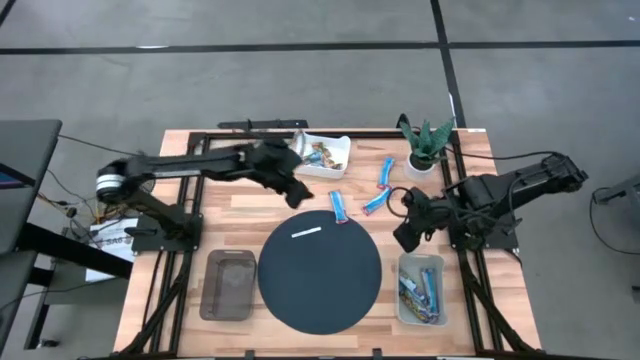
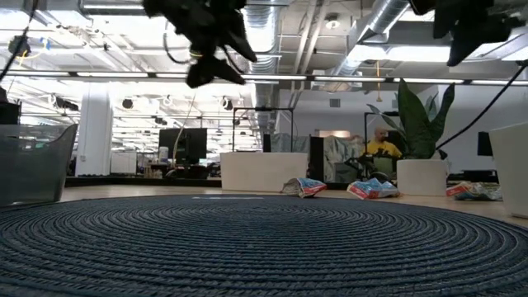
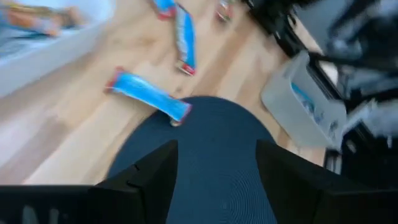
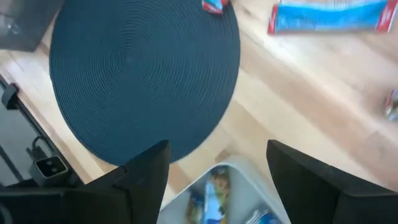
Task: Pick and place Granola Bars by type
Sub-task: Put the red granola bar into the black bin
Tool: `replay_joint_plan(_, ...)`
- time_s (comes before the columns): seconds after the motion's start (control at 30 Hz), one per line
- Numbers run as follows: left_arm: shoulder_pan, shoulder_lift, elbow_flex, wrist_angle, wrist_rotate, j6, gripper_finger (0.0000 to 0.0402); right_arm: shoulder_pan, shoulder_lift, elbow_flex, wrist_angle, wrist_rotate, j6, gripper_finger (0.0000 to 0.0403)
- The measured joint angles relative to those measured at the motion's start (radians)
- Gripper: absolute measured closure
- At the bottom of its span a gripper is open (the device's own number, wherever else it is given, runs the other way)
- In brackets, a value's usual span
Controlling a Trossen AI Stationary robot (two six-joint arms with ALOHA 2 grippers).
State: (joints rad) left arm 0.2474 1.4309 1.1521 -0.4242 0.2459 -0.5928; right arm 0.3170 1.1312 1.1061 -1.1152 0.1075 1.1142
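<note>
Granola Bars: three bright blue wrapped bars loose on table between mat and far edge | more in white tray at far edge, clear bin near right edge, uncountable | low view alone shows room | left gripper released, empty | right gripper released, empty, over bin

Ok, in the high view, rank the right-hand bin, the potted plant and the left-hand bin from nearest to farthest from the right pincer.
From the right pincer:
1. Right-hand bin, holding bars, just below it at the table's front right.
2. Potted plant, at the back right corner.
3. Left-hand bin, across the dark round mat, front left.
</note>
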Motion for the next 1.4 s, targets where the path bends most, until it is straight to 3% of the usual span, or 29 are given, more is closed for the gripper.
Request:
replay_joint_plan(0.1, -0.029, 0.091, 0.056, 0.013, 0.010, 0.122, 0.0199, -0.016, -0.023, 0.000, -0.010, 0.003, -0.088, 0.0143)
replay_joint_plan(0.2, -0.050, 0.183, 0.159, -0.081, -0.084, 0.217, 0.0203, -0.030, -0.046, 0.000, -0.024, 0.003, -0.147, 0.0143)
replay_joint_plan(0.33, -0.032, 0.322, 0.301, -0.203, -0.116, 0.042, 0.0203, -0.050, -0.073, 0.001, -0.047, 0.001, -0.155, 0.0143)
replay_joint_plan(0.53, 0.009, 0.498, 0.439, -0.219, -0.011, -0.129, 0.0204, -0.076, -0.095, 0.001, -0.065, 0.000, -0.175, 0.0143)
replay_joint_plan(0.7, 0.019, 0.608, 0.471, -0.225, 0.086, -0.204, 0.0202, -0.096, -0.094, 0.001, -0.064, 0.000, -0.239, 0.0143)
replay_joint_plan(0.8, 0.015, 0.642, 0.471, -0.237, 0.110, -0.220, 0.0196, -0.102, -0.094, 0.001, -0.061, 0.000, -0.277, 0.0142)
replay_joint_plan(1.0, 0.003, 0.649, 0.472, -0.243, -0.087, -0.331, 0.0191, -0.118, -0.093, 0.001, -0.058, 0.008, -0.328, 0.0142)
replay_joint_plan(1.4, -0.001, 0.649, 0.467, -0.213, -0.180, -0.466, 0.0191, -0.125, -0.093, 0.001, -0.051, 0.028, -0.339, 0.0142)
